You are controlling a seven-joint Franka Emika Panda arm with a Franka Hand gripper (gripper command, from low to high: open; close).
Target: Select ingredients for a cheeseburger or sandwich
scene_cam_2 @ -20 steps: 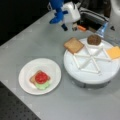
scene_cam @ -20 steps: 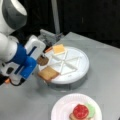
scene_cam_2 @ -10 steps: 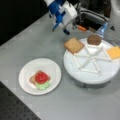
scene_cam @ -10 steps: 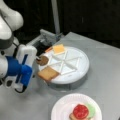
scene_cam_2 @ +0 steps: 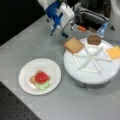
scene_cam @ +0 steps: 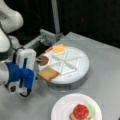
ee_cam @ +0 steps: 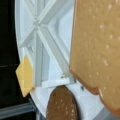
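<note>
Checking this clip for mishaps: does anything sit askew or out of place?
Yes: the bread slice overhangs the rim of the divided tray, and the cheese square does too. The gripper is beside the bread.

Tan square bread slice (scene_cam: 48, 73), brown round patty (scene_cam_2: 94, 39), orange cheese square (scene_cam: 58, 48) on white divided round tray (scene_cam_2: 105, 72). Red tomato disc (scene_cam_2: 41, 77), green lettuce (scene_cam_2: 43, 85), tan bread (scene_cam_2: 32, 79) on white plate (scene_cam_2: 27, 67). Blue-white gripper (scene_cam_2: 71, 25). Grey table (scene_cam_2: 25, 40).

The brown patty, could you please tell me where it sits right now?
The brown patty lies on the rim at the divided tray's top edge in a front view, between the bread slice on its left and the cheese square on its right.
</note>
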